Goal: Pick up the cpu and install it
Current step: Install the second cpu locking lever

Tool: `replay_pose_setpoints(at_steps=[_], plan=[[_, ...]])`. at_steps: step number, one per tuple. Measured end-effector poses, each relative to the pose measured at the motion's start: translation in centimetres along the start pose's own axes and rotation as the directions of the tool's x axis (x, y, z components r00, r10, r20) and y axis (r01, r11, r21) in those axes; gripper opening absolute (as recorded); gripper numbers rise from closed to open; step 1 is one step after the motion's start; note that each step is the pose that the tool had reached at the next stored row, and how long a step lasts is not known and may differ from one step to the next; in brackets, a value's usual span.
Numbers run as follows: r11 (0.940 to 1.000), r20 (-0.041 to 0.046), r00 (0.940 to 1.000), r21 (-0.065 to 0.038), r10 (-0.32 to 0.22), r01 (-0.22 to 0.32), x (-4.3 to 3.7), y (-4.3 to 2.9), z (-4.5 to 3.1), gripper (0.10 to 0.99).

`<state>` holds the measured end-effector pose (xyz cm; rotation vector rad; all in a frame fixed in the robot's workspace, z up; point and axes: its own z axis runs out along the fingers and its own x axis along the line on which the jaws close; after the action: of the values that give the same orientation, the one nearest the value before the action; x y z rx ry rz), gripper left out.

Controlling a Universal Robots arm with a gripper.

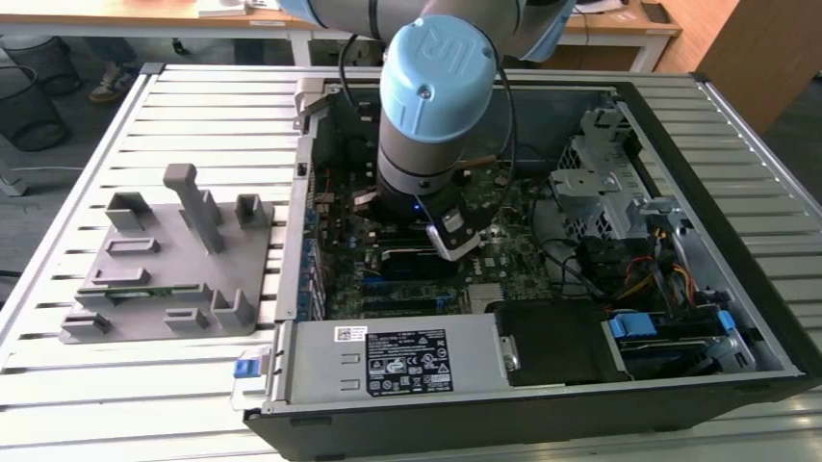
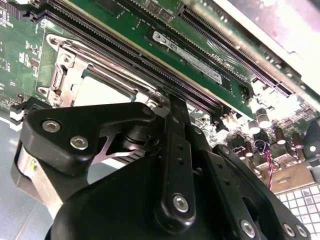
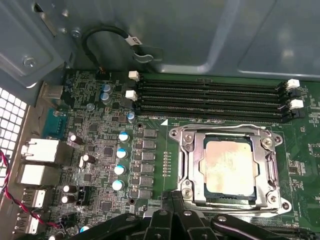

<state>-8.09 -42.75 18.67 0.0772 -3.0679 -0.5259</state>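
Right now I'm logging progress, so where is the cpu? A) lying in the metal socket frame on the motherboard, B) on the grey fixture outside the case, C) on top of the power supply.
A: in the first wrist view the cpu lies inside the socket frame on the motherboard.

This looks like a robotics lab or electronics assembly workshop. An open desktop computer case [image 1: 540,289] lies on its side on a slatted aluminium desk [image 1: 77,385], its green motherboard [image 3: 100,145] bare, with memory slots [image 3: 210,97] in the first wrist view. Beside the case stands a grey plastic fixture [image 1: 167,265]. A robot arm [image 1: 430,106] reaches into the case. Behind are a wooden table [image 1: 141,14] and a wire wastebasket [image 1: 29,96] on the floor.
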Motion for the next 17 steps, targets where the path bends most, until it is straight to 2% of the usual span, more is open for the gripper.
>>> replay_pose_setpoints(at_steps=[5,9,17], plan=[[1.0,0.0001,1.0,-0.003,0.0,0.0,0.01,0.08,-0.2,0.106],[0.9999,0.0003,1.0,-0.012,0.0,0.0,0.02,0.11,-0.3,0.106],[0.9999,0.0002,1.0,-0.013,0.0,0.0,0.04,0.59,-1.66,0.106]])
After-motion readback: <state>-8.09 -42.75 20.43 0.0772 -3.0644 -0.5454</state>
